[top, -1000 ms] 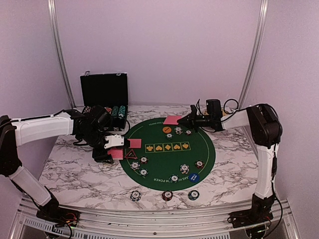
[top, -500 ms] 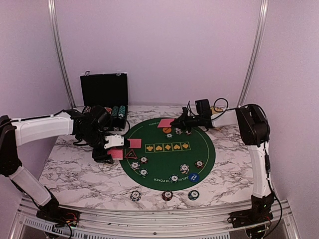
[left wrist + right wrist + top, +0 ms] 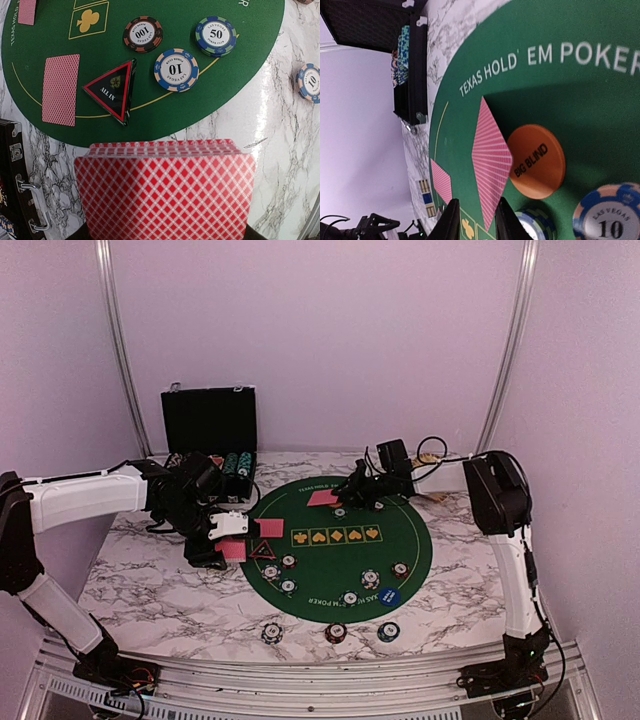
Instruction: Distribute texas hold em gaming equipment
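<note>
- Starting at the far left, a black chip case stands open at the back of the marble table.
- The left gripper hangs just off the left edge of the round green mat. Its jaws are clamped on a stack of red-backed cards.
- Just inside the mat's edge, a single card lies face down. A black and red "ALL IN" triangle lies right beside it.
- Near the triangle lie a "100" chip, a "10" chip and a "50" chip.
- A row of three chips lies on the table in front of the mat.
- At the back of the mat, the right gripper sits low. Its jaws are a little apart, with a corner of a second card between them. I cannot tell if they touch it.
- An orange "BIG BLIND" button lies right next to that card.
- A blue button lies near the mat's front right edge.
</note>
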`<action>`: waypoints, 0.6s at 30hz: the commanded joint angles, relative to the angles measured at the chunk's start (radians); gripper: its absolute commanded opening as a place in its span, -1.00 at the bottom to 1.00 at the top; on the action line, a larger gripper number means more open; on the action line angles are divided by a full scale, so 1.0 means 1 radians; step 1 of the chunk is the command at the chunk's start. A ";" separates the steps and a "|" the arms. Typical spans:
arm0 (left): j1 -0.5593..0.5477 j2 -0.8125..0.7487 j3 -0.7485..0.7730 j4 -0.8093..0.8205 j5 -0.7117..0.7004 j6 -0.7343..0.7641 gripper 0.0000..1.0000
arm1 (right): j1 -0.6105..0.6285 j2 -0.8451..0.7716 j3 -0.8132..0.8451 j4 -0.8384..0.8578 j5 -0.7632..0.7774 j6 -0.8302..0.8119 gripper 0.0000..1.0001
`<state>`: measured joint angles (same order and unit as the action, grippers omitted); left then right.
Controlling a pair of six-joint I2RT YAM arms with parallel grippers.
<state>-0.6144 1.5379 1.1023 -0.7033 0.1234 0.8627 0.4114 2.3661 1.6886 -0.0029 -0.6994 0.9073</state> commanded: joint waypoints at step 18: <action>0.004 -0.019 0.028 -0.031 0.026 -0.006 -0.10 | 0.034 -0.218 -0.057 -0.113 0.119 -0.129 -0.10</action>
<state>-0.6144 1.5379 1.1023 -0.7090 0.1303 0.8600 0.4175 2.2353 1.6493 -0.1127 -0.6010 0.8066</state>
